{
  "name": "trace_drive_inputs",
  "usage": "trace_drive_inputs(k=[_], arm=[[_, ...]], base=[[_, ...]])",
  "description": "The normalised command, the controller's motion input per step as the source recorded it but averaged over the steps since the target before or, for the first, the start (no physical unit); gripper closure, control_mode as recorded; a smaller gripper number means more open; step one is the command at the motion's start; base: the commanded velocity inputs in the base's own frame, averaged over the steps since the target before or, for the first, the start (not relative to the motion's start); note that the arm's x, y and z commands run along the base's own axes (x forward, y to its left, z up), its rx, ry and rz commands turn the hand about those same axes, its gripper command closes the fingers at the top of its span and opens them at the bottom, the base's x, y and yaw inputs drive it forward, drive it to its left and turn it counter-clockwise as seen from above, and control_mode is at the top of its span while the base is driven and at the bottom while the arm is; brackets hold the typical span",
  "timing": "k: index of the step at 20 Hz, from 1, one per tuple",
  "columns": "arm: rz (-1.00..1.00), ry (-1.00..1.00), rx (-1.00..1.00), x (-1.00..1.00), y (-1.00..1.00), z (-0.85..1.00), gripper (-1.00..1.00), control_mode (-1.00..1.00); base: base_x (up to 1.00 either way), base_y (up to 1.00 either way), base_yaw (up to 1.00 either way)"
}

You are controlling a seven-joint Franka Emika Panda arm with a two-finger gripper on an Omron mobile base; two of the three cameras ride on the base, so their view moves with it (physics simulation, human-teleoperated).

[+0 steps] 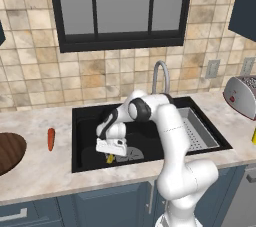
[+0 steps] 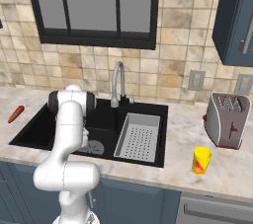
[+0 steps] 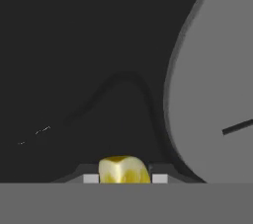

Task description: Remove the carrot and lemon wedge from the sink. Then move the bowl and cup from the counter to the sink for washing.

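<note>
Our gripper (image 3: 124, 178) pinches the lemon wedge (image 3: 124, 169) between its fingertips, low in the sink (image 1: 85, 116), the drain (image 3: 217, 80) just beside. The hold looks shallow; lifting fast, we may drop it.

In the left base view the bowl (image 1: 10, 152) is cut off by the picture's edge at 9 o'clock, and the toaster (image 1: 242, 95) by the edge at 3 o'clock. The arm hides most of the lemon wedge (image 1: 109, 158) there. In the hand view the drain (image 3: 217, 94) runs off at 3 o'clock, and the wedge's lower part is hidden.
</note>
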Motion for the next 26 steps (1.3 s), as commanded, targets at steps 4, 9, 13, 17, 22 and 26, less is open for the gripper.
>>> trace_drive_inputs(k=[4, 9, 13, 17, 22, 26], arm=[[0.0, 0.1, 0.0, -0.01, 0.0, -0.14, 1.0, -1.0], [0.0, 0.03, 0.0, 0.0, 0.0, 0.0, 1.0, -1.0], [0.01, 0.05, 0.01, 0.0, 0.0, 0.2, 1.0, -1.0], [0.02, 0.07, 0.04, -0.04, 0.02, 0.33, 1.0, -1.0], [0.04, 0.04, 0.0, -0.07, 0.04, 0.36, 1.0, -1.0], [0.05, 0.01, 0.0, -0.11, 0.0, 0.31, 1.0, -1.0]], base=[[0.0, 0.0, 0.0], [0.0, 0.0, 0.0], [0.0, 0.0, 0.0], [0.0, 0.0, 0.0], [0.0, 0.0, 0.0], [0.0, 0.0, 0.0]])
